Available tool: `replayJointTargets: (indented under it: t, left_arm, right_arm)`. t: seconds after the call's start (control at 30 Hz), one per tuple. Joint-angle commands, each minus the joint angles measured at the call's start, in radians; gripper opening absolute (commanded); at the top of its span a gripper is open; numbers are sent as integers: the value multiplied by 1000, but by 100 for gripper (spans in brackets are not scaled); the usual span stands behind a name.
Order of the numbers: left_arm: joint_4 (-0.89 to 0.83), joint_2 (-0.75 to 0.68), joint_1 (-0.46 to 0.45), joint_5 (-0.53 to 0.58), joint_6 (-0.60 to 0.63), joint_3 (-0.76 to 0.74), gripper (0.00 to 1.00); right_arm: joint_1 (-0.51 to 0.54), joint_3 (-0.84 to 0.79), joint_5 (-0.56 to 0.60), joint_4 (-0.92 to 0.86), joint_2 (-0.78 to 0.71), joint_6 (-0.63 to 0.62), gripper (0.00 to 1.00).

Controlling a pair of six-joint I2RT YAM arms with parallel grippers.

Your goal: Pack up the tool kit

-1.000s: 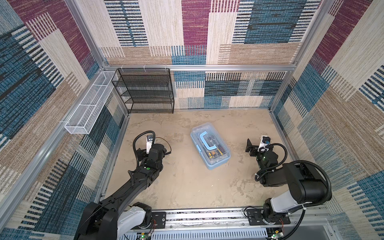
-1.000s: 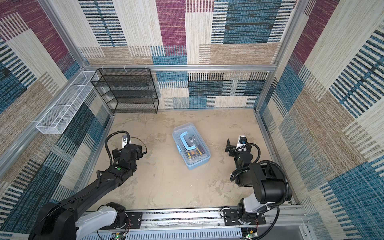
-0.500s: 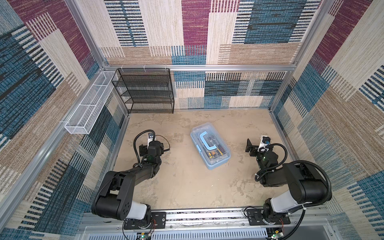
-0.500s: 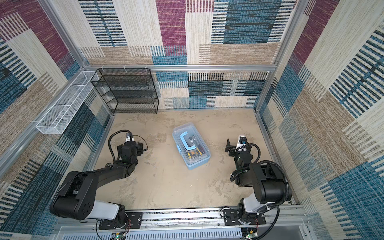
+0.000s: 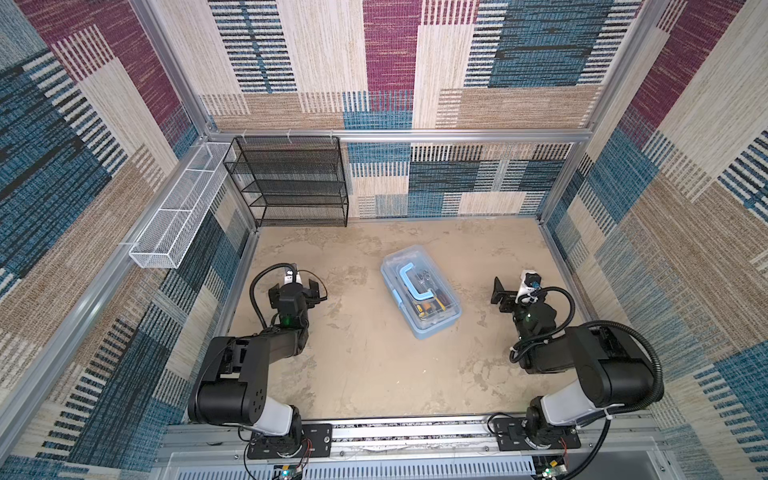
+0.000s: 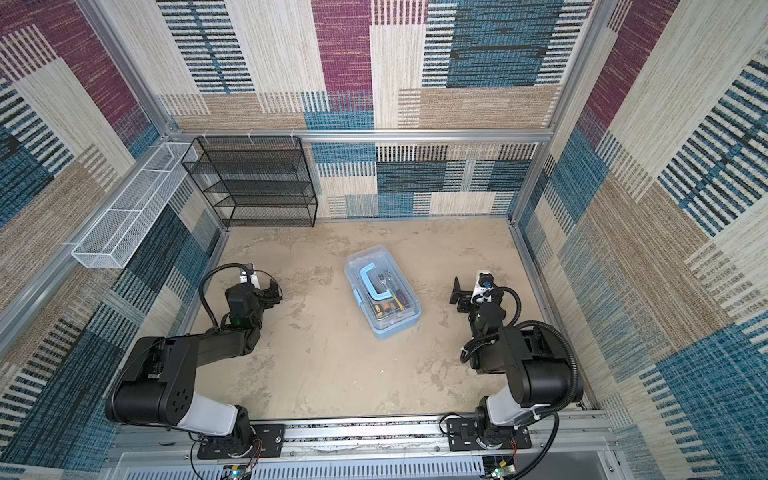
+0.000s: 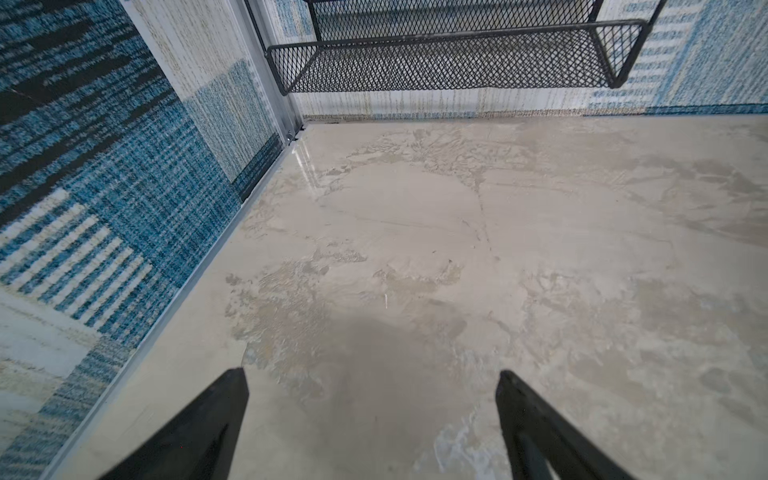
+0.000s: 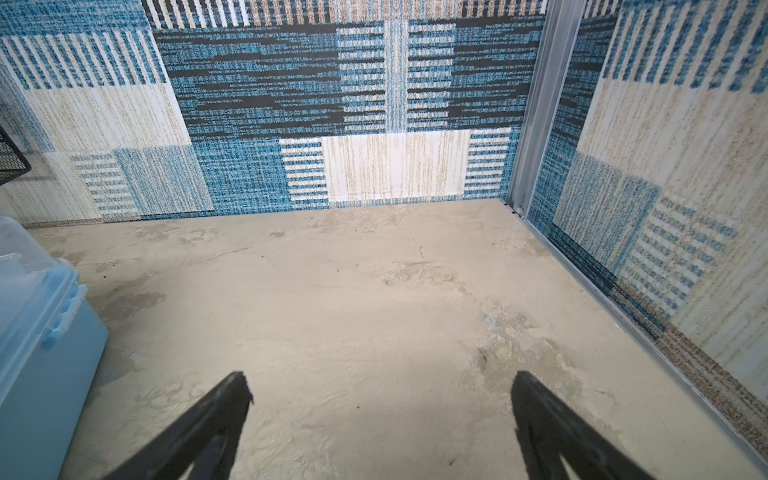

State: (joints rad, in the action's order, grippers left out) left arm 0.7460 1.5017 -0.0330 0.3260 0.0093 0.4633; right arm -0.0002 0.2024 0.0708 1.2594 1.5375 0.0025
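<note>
The tool kit [image 5: 419, 291] [image 6: 382, 291] is a light-blue box lying at an angle mid-floor. Its clear lid is down, the blue handle [image 5: 409, 282] lies flat on top, and small tools show through the lid. One end of the tool kit [image 8: 33, 332] shows in the right wrist view. My left gripper [image 5: 295, 287] [image 6: 258, 291] [image 7: 372, 378] is open over bare floor, well to the left of the box. On the other side of the box my right gripper [image 5: 513, 296] [image 6: 469, 297] [image 8: 380, 380] is open, with nothing between its fingers.
A black wire-mesh rack [image 5: 291, 183] [image 7: 457, 54] hangs at the back left corner. A long white mesh basket [image 5: 178, 208] hangs on the left wall. Carpeted walls close in three sides, and a metal rail [image 5: 395, 432] runs along the front.
My left arm has folded back toward its base, while its gripper has stayed in nearly the same spot. The right arm and the box have not moved.
</note>
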Motion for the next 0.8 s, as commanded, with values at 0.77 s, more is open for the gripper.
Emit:
replayJointTargets:
  t: [0.77]
  left_arm:
    - [100,34,22,-92,-40,-55,99]
  right_arm:
    - [0,-3,-8,46,-5,-4,100]
